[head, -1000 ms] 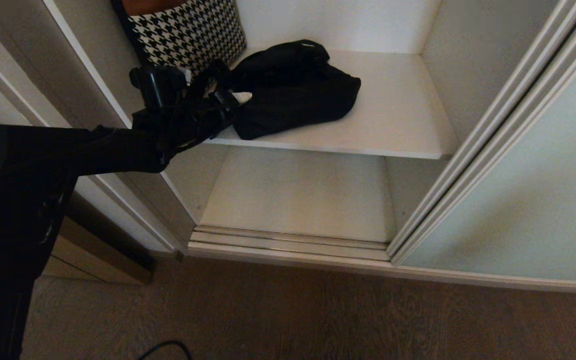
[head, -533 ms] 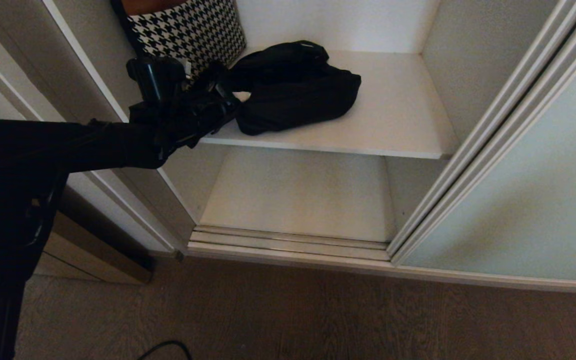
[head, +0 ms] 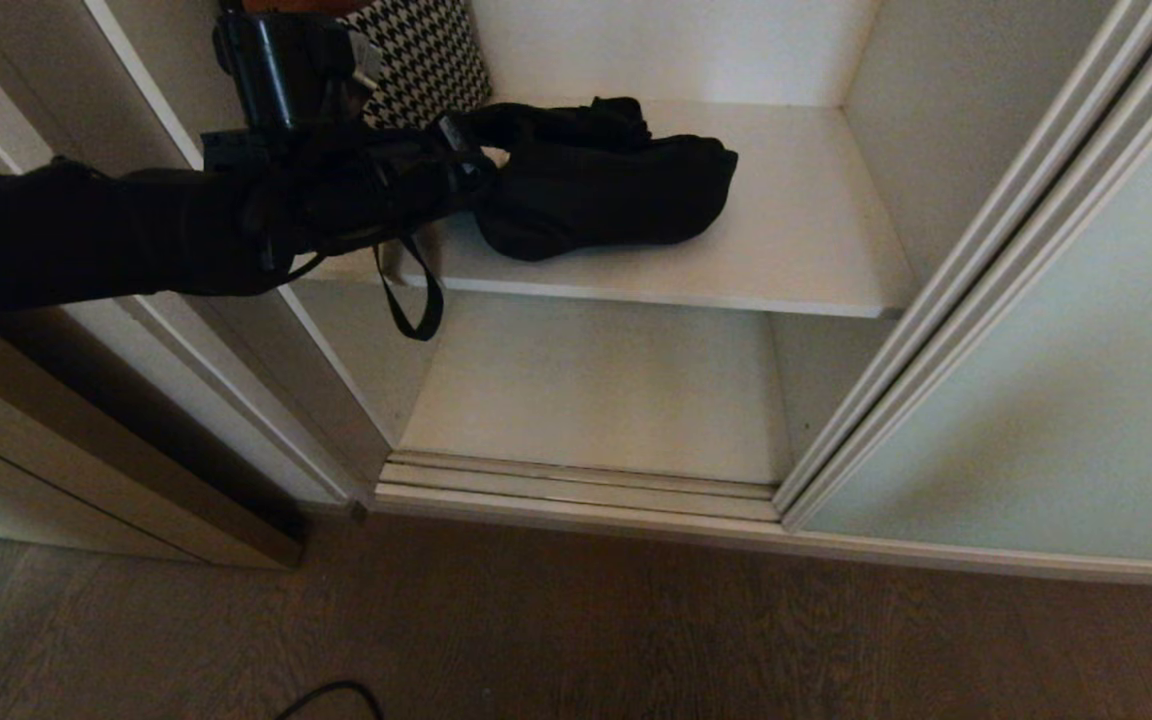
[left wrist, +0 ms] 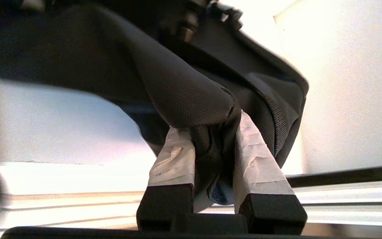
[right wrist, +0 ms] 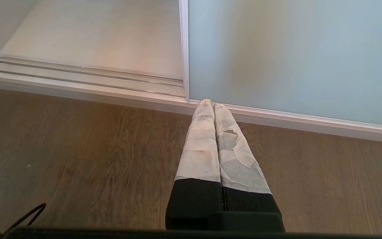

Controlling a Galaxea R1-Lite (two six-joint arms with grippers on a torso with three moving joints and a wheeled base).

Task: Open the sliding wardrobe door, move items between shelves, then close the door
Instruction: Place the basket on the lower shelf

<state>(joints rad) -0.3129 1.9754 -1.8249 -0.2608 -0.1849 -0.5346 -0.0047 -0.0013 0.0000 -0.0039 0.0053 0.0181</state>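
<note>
The sliding wardrobe door (head: 1056,400), a tall panel of frosted pale blue-green glass in a slim cream-white frame, is standing pushed aside to the right, leaving the white shelves open. A soft, floppy black fabric bag (head: 606,190) is lying on the upper white shelf (head: 796,250), near its front edge, with a thin black strap loop (head: 411,295) dangling below that edge. A houndstooth-patterned bag (head: 426,60) is sitting behind it.

The left gripper (head: 461,180) is reaching in from the left and pinching a fold of the bag's fabric (left wrist: 211,146) between its tape-wrapped fingers (left wrist: 174,159). The right gripper (right wrist: 212,104) is hanging low over the wooden floor (head: 636,640) by the door's bottom corner, its fingers pressed together and holding nothing.

To do this step well, the left arm should probably lift the bag clear of the shelf edge before carrying it down toward the empty lower shelf (head: 596,390), keeping the pinch firm, since limp fabric may slip and the hanging strap could snag on the shelf front.
</note>
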